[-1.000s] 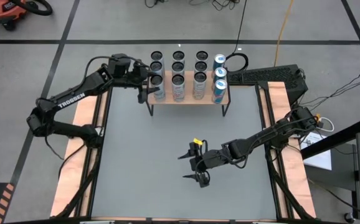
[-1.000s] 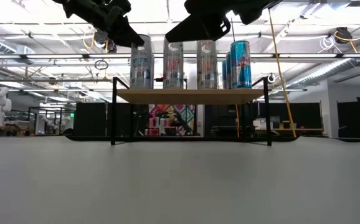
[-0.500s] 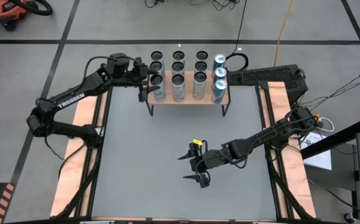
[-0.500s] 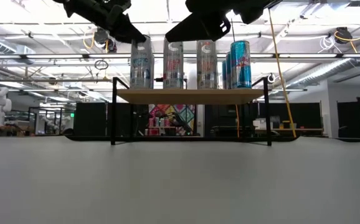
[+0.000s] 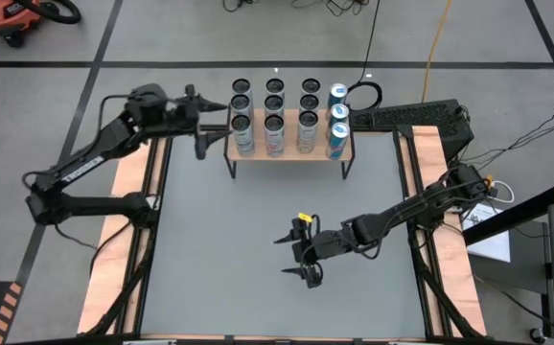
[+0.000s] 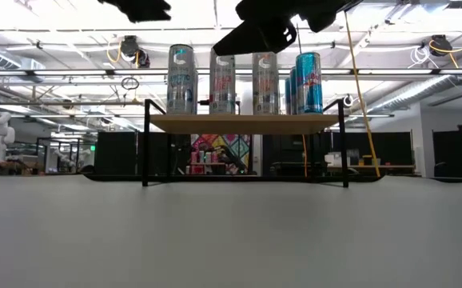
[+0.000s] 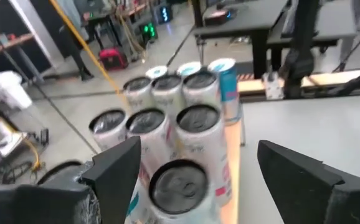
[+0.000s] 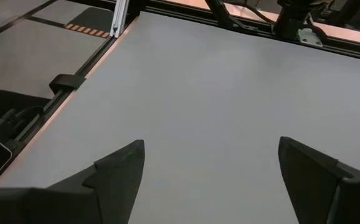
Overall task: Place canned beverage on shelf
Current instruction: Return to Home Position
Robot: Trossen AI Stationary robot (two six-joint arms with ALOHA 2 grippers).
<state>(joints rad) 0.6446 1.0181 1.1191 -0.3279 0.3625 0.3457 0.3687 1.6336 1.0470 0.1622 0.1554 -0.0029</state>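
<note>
The slim white-and-blue soda cans [image 5: 273,120] stand upright in close rows on the low wood-topped, black-legged shelf [image 5: 287,153] at the grey bench's [image 5: 258,220] 12 o'clock edge. Brighter blue cans [image 5: 335,120] fill the 3 o'clock column. The left hand [image 5: 207,137] hovers just off the shelf's 9 o'clock end, fingers spread wide and empty, probably so it can pull away without knocking the row. The right hand [image 5: 294,257] waits over mid-bench toward 6 o'clock, also spread and holding nothing.
</note>
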